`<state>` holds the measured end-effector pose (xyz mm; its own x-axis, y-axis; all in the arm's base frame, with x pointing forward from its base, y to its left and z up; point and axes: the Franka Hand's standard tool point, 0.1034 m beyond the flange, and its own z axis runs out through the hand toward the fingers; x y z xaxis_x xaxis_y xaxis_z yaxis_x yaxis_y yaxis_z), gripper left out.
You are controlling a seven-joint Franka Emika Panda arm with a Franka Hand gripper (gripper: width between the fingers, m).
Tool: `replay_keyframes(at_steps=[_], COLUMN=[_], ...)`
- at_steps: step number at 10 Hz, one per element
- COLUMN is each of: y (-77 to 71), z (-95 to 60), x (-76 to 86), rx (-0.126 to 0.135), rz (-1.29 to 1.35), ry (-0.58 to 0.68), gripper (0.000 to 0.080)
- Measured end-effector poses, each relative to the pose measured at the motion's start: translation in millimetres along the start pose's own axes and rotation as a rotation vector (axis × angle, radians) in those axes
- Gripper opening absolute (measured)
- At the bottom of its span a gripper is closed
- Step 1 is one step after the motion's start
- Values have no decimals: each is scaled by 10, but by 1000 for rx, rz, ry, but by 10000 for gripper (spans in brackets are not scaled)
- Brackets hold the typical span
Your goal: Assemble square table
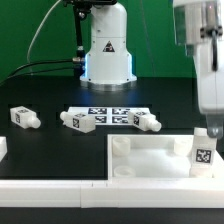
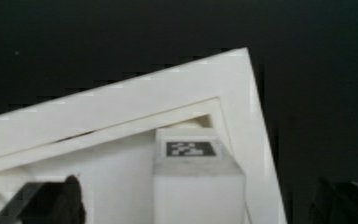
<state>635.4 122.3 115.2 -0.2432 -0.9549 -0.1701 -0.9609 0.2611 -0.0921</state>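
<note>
The white square table top (image 1: 150,165) lies flat near the front, with its raised rim and a corner (image 2: 229,75) filling the wrist view. One stubby white leg (image 1: 203,150) stands upright in the corner at the exterior view's right, its tag (image 2: 192,149) facing the wrist camera. My gripper (image 1: 209,122) hangs right above that leg, open. Its dark fingers (image 2: 55,200) stand wide on both sides of the leg (image 2: 197,185) without touching it. Three more legs lie on their sides further back: one (image 1: 22,118) at the left, one (image 1: 78,121) and one (image 1: 150,121) at the ends of the marker board.
The marker board (image 1: 110,114) lies flat behind the table top. A long white bar (image 1: 90,195) runs along the front edge. A small white block (image 1: 3,150) sits at the exterior view's left edge. The robot base (image 1: 107,50) stands at the back.
</note>
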Motion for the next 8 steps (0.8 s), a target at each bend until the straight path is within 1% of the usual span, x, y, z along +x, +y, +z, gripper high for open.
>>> replay_keyframes(at_steps=[1, 3, 5, 6, 7, 8], y=[-18, -11, -6, 44, 161, 333], z=[-33, -5, -10, -46, -91, -108], x=[-38, -28, -31, -22, 34, 112], rx=[-7, -9, -9, -12, -9, -18], rz=[0, -8, -49, -98, -195, -261], ry=[-4, -1, -2, -5, -6, -3], gripper=[647, 649, 649, 649, 649, 649])
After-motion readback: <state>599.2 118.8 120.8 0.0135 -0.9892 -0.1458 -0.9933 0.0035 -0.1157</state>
